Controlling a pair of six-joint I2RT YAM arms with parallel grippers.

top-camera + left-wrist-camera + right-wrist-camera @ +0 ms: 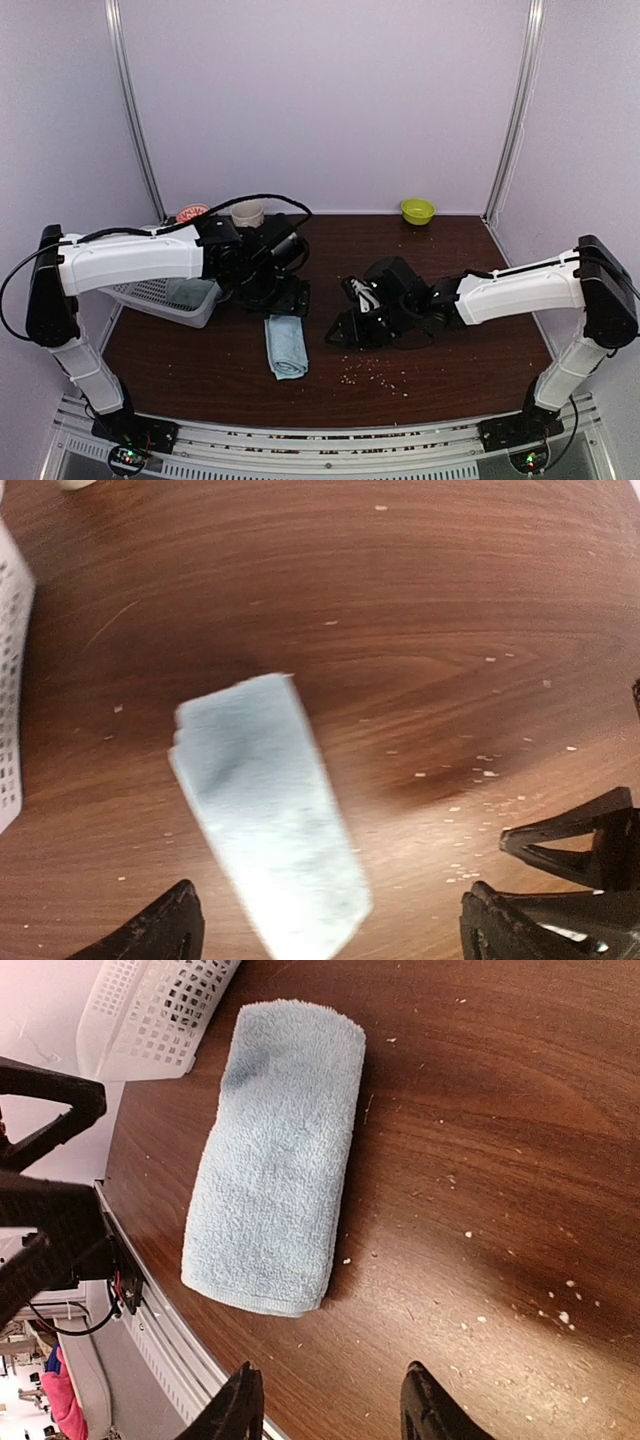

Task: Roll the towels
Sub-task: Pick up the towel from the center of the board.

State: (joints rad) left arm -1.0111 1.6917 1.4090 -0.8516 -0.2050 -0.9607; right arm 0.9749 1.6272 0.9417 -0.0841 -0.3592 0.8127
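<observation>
A light blue towel (pixel 286 346) lies flat on the dark wood table as a long folded strip, its short ends pointing away from and toward the arms. My left gripper (pixel 285 296) hovers well above its far end. In the left wrist view the towel (pixel 265 810) runs between the wide-open left gripper (pixel 332 890) fingers, and nothing is gripped. My right gripper (pixel 345 330) sits to the right of the towel, apart from it. In the right wrist view the towel (pixel 275 1150) lies ahead of the open, empty right gripper (pixel 331 1370).
A white mesh basket (pixel 160 296) stands at the left under the left arm, also seen as the basket (pixel 150 1010) beyond the towel. A green bowl (pixel 418 210) and a beige cup (pixel 247 212) stand at the back edge. Pale crumbs (pixel 375 372) dot the table.
</observation>
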